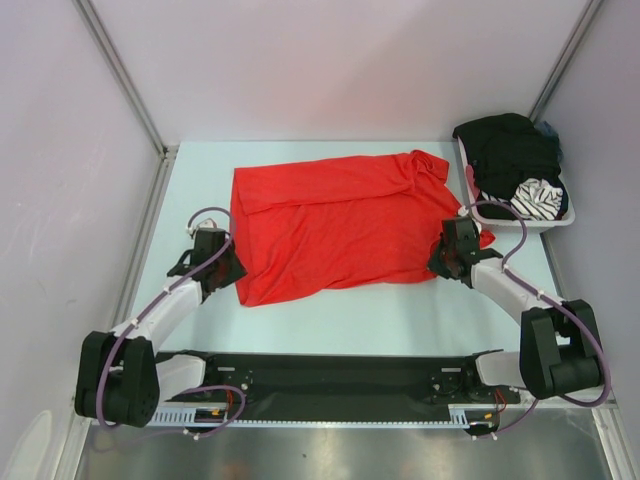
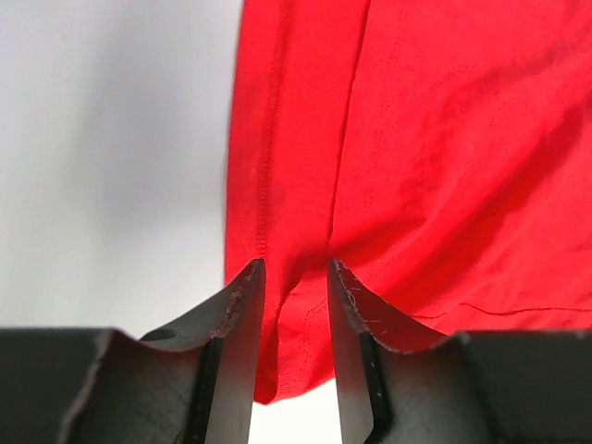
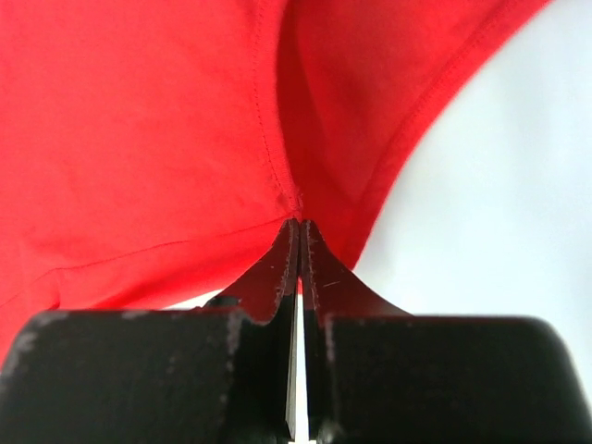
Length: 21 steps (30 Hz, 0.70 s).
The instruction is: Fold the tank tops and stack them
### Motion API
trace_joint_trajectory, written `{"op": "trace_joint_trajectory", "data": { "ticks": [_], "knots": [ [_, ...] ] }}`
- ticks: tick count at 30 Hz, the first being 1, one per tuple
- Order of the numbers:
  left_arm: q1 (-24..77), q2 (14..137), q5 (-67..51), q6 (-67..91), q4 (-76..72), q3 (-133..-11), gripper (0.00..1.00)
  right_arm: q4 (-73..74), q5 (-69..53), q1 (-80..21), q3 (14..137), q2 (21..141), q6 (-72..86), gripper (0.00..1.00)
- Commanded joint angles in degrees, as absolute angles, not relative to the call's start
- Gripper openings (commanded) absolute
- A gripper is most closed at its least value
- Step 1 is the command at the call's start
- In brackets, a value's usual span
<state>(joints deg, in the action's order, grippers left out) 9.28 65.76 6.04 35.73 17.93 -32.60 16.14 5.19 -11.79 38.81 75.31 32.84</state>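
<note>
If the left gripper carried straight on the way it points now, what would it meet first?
The red tank top: its near corner lies between the left gripper's parted fingers, so any advance would likely push straight into that fabric, with the table beneath.

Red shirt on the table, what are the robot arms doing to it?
Two robot arms are working on the red tank top, spread on the table. The right gripper is pinched shut on one edge. The left gripper straddles the opposite edge, jaws not closed yet. A black tank top sits in the white basket.
</note>
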Motion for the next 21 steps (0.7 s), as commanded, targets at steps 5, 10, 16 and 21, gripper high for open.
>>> {"op": "trace_joint_trajectory", "data": {
  "ticks": [5,10,16,21],
  "knots": [
    [13.53,67.41,3.17,34.36,14.94,-32.44,0.44,16.79,6.51,-11.43,37.70,74.97,33.49,0.00],
    [14.94,68.99,3.08,34.63,13.80,-30.94,0.49,15.91,5.63,-10.90,37.71,75.59,33.22,0.00],
    [15.12,69.96,4.74,34.80,14.59,-30.67,0.52,15.56,4.84,-10.28,37.62,76.03,32.70,0.00],
    [15.82,69.70,3.87,34.89,14.68,-30.50,0.47,15.03,4.22,-9.49,37.00,76.11,32.61,0.00]
  ]
}}
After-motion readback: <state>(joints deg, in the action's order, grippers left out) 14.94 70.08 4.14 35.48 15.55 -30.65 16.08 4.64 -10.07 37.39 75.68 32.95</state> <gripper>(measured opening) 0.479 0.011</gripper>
